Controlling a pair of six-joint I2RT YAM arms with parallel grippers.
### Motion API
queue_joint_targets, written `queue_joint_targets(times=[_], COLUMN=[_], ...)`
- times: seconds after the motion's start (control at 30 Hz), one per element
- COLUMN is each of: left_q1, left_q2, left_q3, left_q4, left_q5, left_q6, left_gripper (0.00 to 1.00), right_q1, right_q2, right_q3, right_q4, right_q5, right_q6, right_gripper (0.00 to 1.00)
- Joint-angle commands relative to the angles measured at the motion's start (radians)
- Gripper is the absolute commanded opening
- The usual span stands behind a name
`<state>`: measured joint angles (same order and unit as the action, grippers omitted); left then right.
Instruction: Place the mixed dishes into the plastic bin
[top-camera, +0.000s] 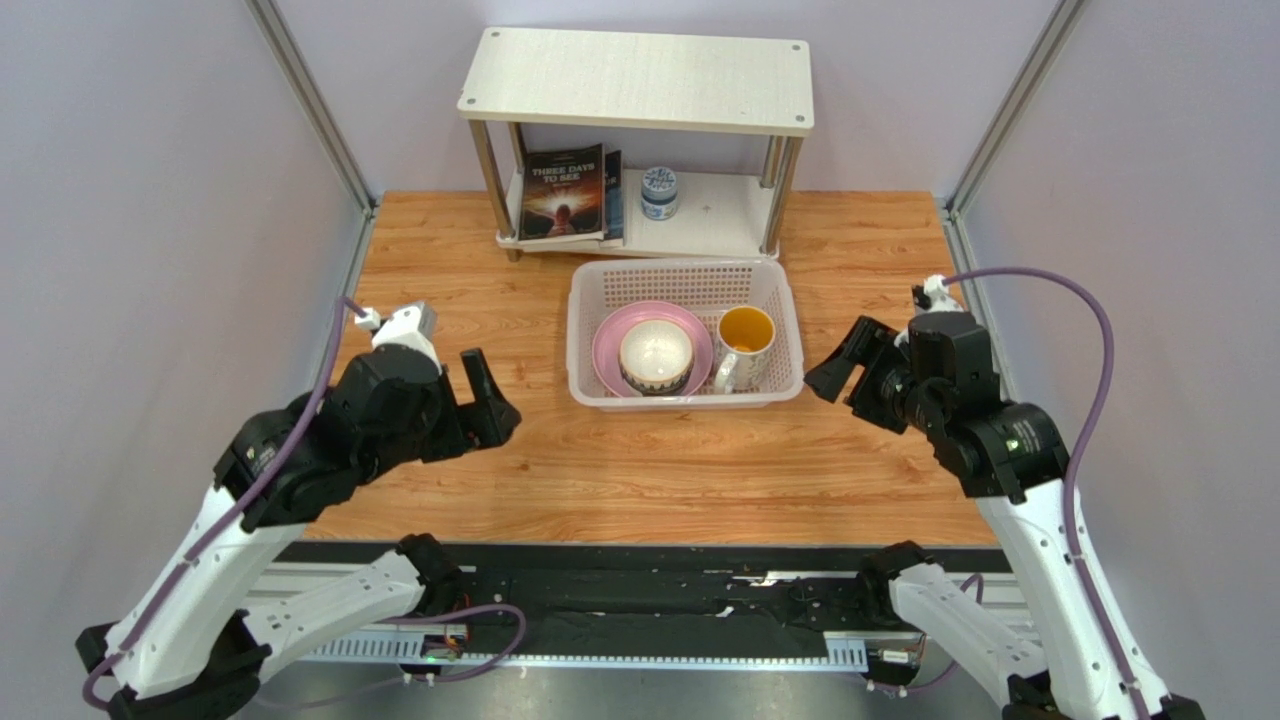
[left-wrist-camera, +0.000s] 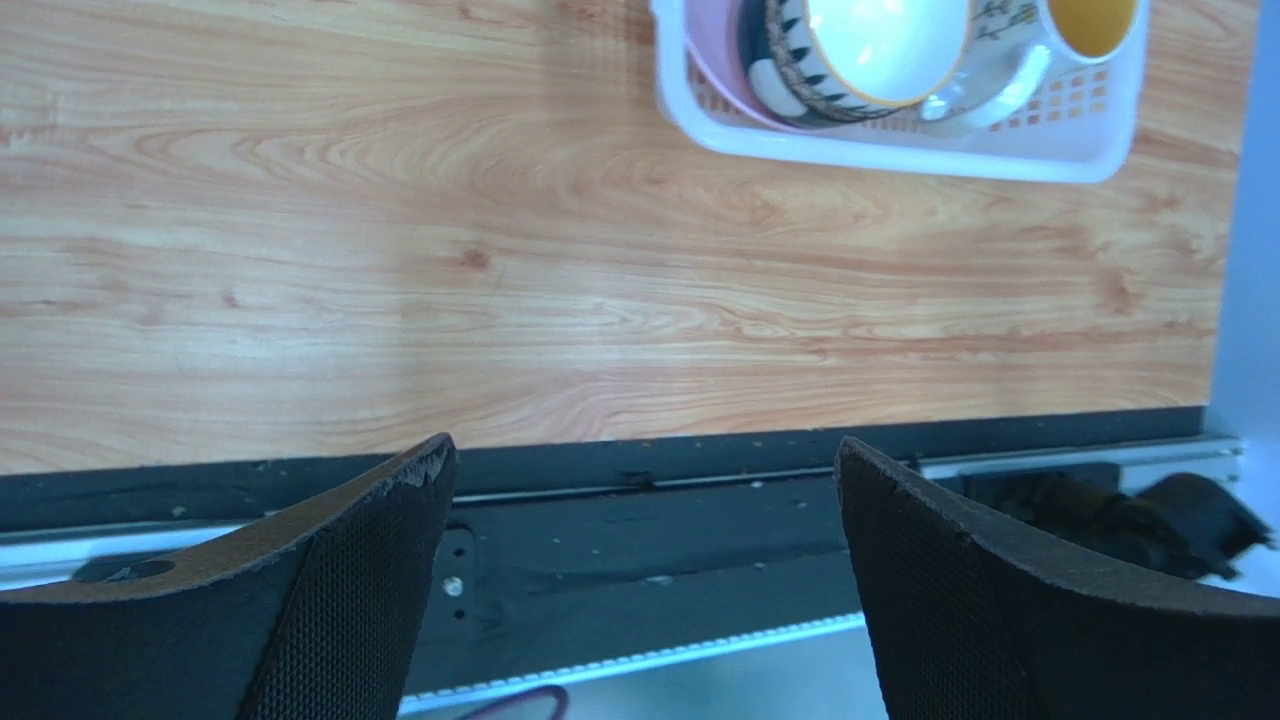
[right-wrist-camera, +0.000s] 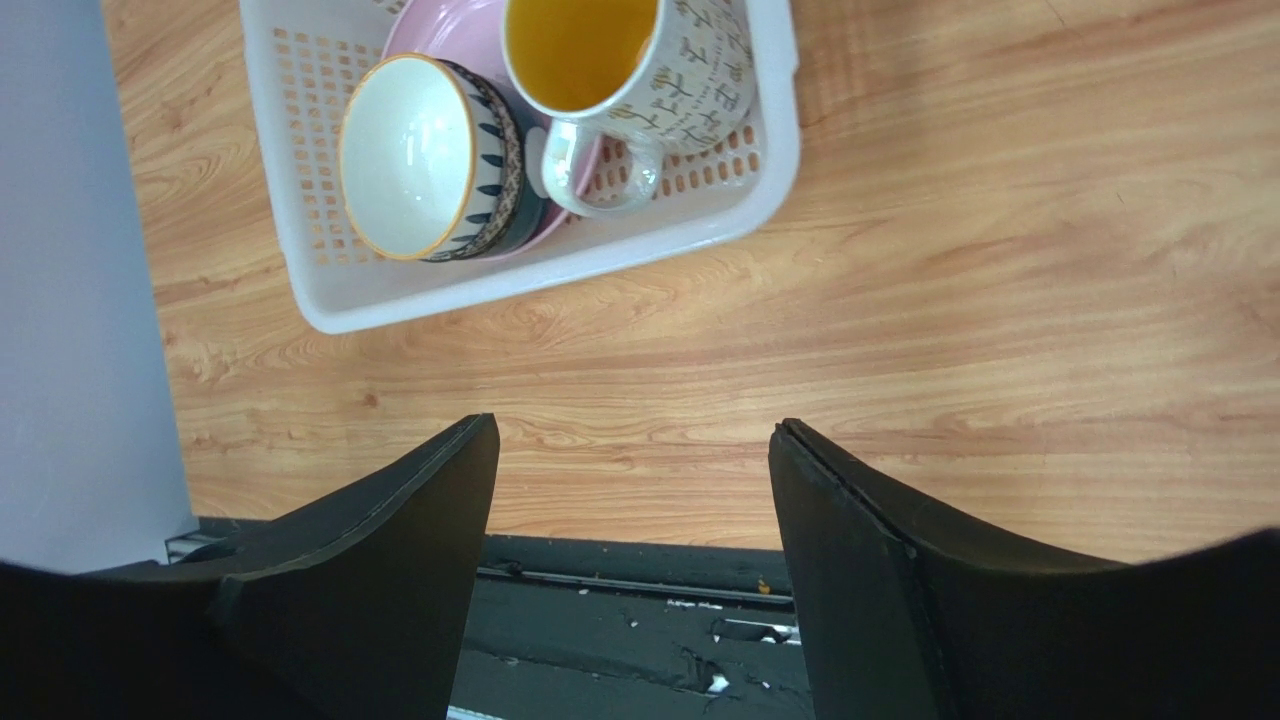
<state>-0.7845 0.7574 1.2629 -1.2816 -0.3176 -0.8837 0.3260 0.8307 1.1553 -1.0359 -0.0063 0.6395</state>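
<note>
Pink plate (top-camera: 609, 348), dark-patterned bowl (top-camera: 657, 357), mug (top-camera: 744, 339) inside plastic bin (top-camera: 684, 401). Left gripper (top-camera: 493, 402) left of bin, right gripper (top-camera: 842, 366) right of it: both spread, empty.

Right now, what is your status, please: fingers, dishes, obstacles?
Left fingers and right fingers open, empty. Pink plate, patterned bowl, mug inside bin. Nothing blocking.

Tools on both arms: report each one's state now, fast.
Left tool: open, holding nothing.
Right tool: open, holding nothing.
</note>
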Motion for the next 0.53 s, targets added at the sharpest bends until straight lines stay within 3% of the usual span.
queue_joint_targets(times=[0.0,0.17,0.3,0.5], left_q1=[0.004,0.005,0.005,0.013], left_q2=[0.163,0.267,0.272,0.258], left_q3=[0.217,0.325,0.378,0.388], left_q4=[-0.16,-0.22,-0.237,-0.11], left_q5=[0.066,0.052,-0.035,-0.045], left_q6=[-0.034,-0.092,-0.08,0.074], left_gripper=[0.99,0.99,0.99,0.99], right_q1=[-0.004,-0.002,-0.004,-0.004], right_q2=[-0.077,-0.074,-0.088,-0.114], right_q3=[-0.029,-0.034,-0.04,-0.083], right_q4=[0.002,-0.015,-0.021,-0.026], right_q5=[0.075,0.048,0.045,0.046], right_q6=[0.074,0.095,0.097,0.103], right_gripper=[0.71,0.71,0.71,0.71])
